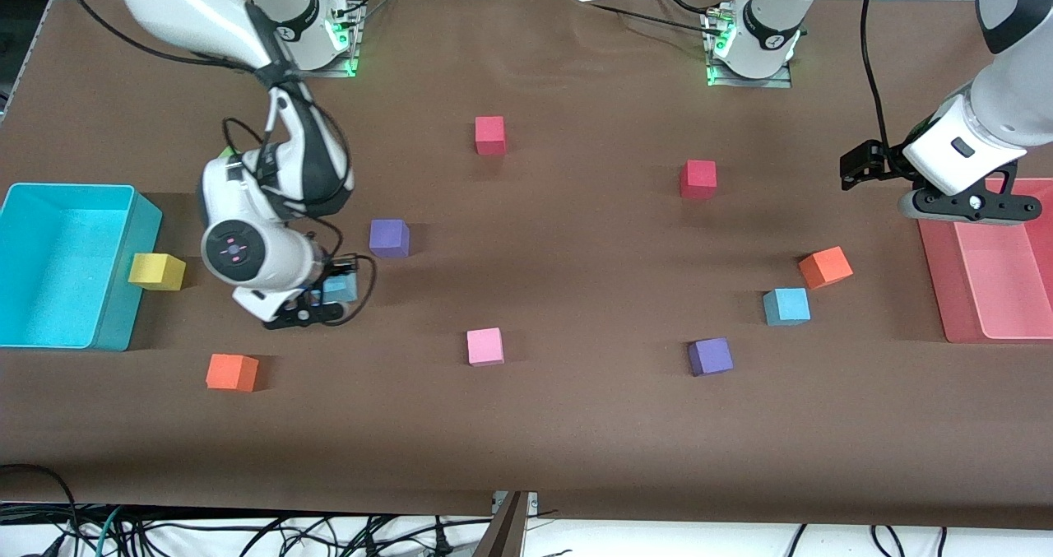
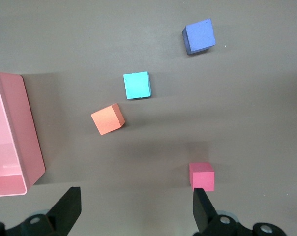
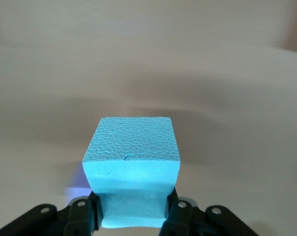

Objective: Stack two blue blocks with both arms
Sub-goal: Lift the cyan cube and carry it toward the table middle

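Observation:
My right gripper [image 1: 322,298] is shut on one light blue block [image 1: 340,287], up in the air toward the right arm's end; in the right wrist view its fingers [image 3: 175,214] squeeze the block [image 3: 132,157] at its sides. The second light blue block [image 1: 786,306] sits on the table toward the left arm's end, beside an orange cube [image 1: 825,266]; it also shows in the left wrist view [image 2: 137,85]. My left gripper [image 1: 971,207] is open and empty, up in the air over the edge of the pink tray [image 1: 938,277]; it shows wide open in the left wrist view [image 2: 136,211].
A teal bin [image 1: 49,211] with a yellow cube [image 1: 156,271] beside it stands at the right arm's end. Purple cubes [image 1: 388,238] [image 1: 710,356], red cubes [image 1: 489,135] [image 1: 698,178], a pink cube [image 1: 484,346] and orange cubes [image 1: 232,372] lie scattered.

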Robot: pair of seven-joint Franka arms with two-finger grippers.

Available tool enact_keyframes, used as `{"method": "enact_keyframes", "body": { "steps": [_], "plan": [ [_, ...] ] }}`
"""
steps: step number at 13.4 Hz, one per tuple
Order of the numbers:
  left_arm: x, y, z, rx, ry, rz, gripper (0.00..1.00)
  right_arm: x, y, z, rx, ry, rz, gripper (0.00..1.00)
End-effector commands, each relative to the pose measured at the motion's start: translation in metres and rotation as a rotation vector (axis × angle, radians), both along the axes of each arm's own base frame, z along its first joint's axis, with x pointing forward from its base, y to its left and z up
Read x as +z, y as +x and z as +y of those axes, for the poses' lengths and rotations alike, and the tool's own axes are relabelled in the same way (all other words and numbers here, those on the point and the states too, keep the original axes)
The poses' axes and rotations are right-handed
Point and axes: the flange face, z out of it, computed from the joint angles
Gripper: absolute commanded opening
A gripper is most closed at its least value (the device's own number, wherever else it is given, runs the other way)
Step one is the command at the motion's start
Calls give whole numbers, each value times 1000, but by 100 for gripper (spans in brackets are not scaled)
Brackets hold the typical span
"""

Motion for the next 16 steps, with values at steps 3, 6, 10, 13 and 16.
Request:
{"method": "enact_keyframes", "body": {
  "steps": [3,6,10,13,16],
  "plan": [
    [4,2,2,-3,-7,7,100,-8,-20,135,-146,-31,-8,0],
    [4,2,2,-2,-8,5,100,-18,-41,205,-213,7,-9,0],
    [3,2,3,0,-7,7,100,-27,-64,251,-248,95,29,0],
    [2,2,4,1,-7,8,100,-64,-80,278,-264,115,14,0],
    [2,2,4,1,-7,8,100,-79,-90,290,-271,116,17,0]
  ]
}}
